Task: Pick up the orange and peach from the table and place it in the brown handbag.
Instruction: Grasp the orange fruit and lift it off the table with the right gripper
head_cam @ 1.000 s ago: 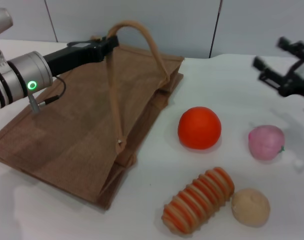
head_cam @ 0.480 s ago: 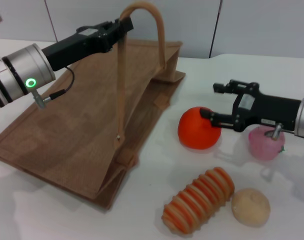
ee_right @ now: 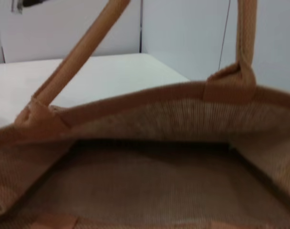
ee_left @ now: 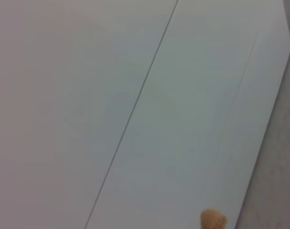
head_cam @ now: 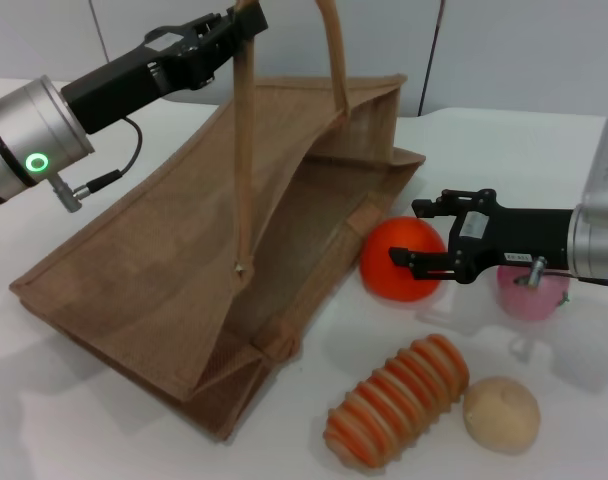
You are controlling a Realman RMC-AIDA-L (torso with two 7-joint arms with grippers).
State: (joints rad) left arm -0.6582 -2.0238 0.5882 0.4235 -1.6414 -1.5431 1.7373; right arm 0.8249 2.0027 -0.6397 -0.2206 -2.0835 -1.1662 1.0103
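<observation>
Gripping one strap handle (head_cam: 246, 130) near its top, the left gripper (head_cam: 240, 22) stood high over the table (head_cam: 504, 150), its jaws closed on the strap, which ran taut down to its stitched end on the upper panel of the brown handbag (head_cam: 164, 250). That panel was raised off the lower one, so the bag's mouth gaped toward the fruit; the right wrist view looked straight into the dark opening of the brown handbag (ee_right: 150, 186), with a strap rising at each side. The right gripper (head_cam: 429, 238) reached in low from the right, its two black fingers spread apart, one above the far side of the orange (head_cam: 402, 258) and the other in front of the fruit's right half; whether either finger touched the orange could not be told. The orange sat on the table just beside the bag's open edge. The peach (head_cam: 532, 288) lay further right, partly hidden behind the right arm's wrist. Nearer the camera, a ridged orange-and-tan roll (head_cam: 396, 400) rested close against a tan ball (head_cam: 501, 414). The left wrist view showed pale wall panels (ee_left: 135, 105) and a small tan piece at the bottom edge.
</observation>
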